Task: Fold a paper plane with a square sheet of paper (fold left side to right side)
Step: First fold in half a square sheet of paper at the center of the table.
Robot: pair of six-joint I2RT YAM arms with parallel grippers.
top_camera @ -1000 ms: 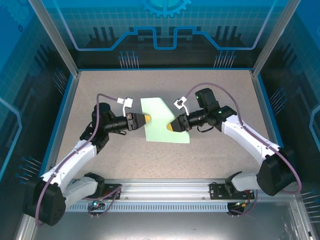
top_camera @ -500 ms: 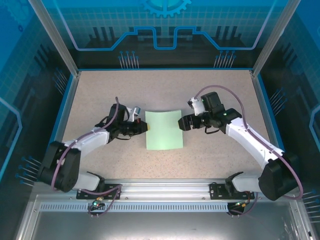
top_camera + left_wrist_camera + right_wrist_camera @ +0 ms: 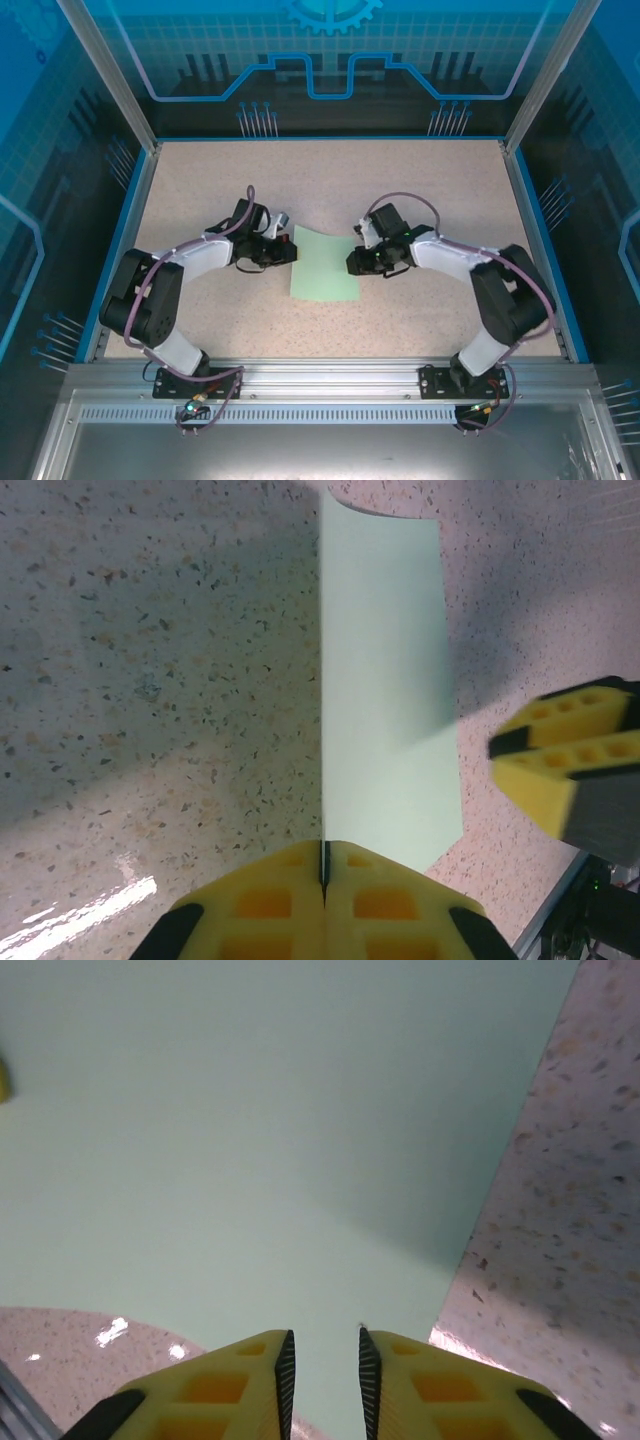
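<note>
The left gripper's [image 3: 324, 868] own fingers [image 3: 400, 920] run off the bottom edge of its wrist view. The strip of the sheet of paper [image 3: 385, 680] pinched in their closed seam is hidden between the pads. Off to that gripper's right, the right gripper [image 3: 548, 748] is blurred and cut by the picture's edge, with a thin dark gap between its two yellow pads. In the right wrist view the sheet runs past the top and left edges. Its near edge is hidden behind the fingers, so whether the pads touch it cannot be told. From above, both sets of fingertips are too small and dark to read.
</note>
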